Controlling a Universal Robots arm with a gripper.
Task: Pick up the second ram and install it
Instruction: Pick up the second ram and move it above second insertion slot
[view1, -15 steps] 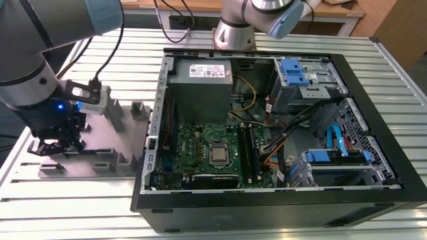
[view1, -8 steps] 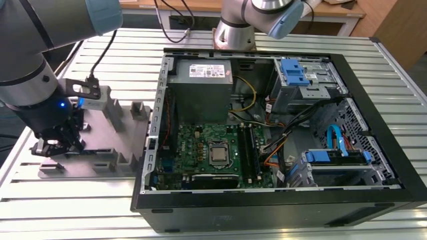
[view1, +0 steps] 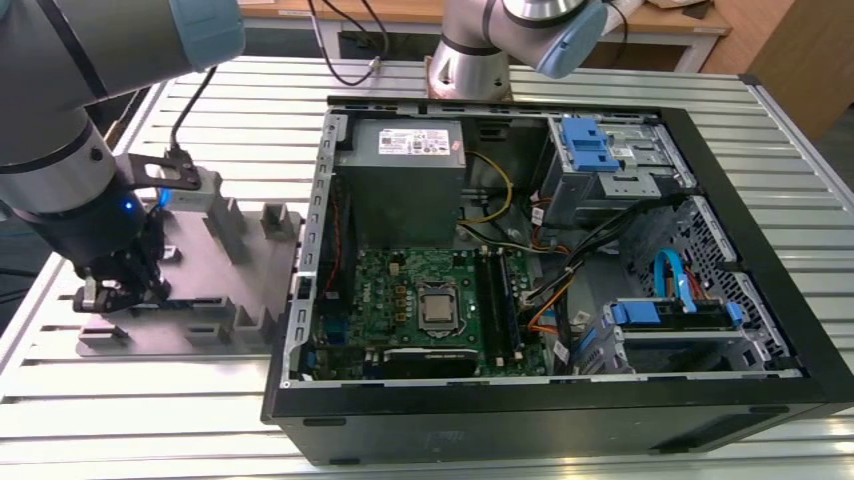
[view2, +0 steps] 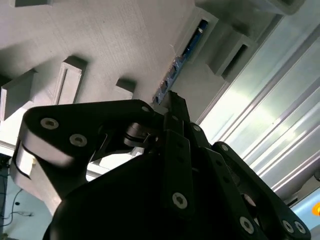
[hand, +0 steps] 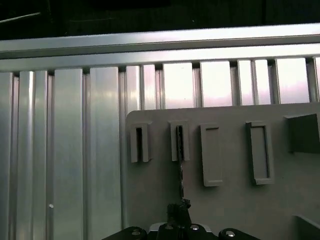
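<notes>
Find the second ram (hand: 180, 165) on edge in the grey fixture (hand: 230, 215), second slot from the fixture's corner, along its edge; looks pinched at one end by the gripper (view2: 171, 100), closed on the stick as far as can be judged. For a clean pick: hold square on the flat faces; pull along the slot, no tilt or twist; stay off the neighbouring empty slot (hand: 139, 144). Fixture near the tabletop (view1: 134, 430) edge at the exterior view's left, just beside the open computer case (view1: 534, 425).
</notes>
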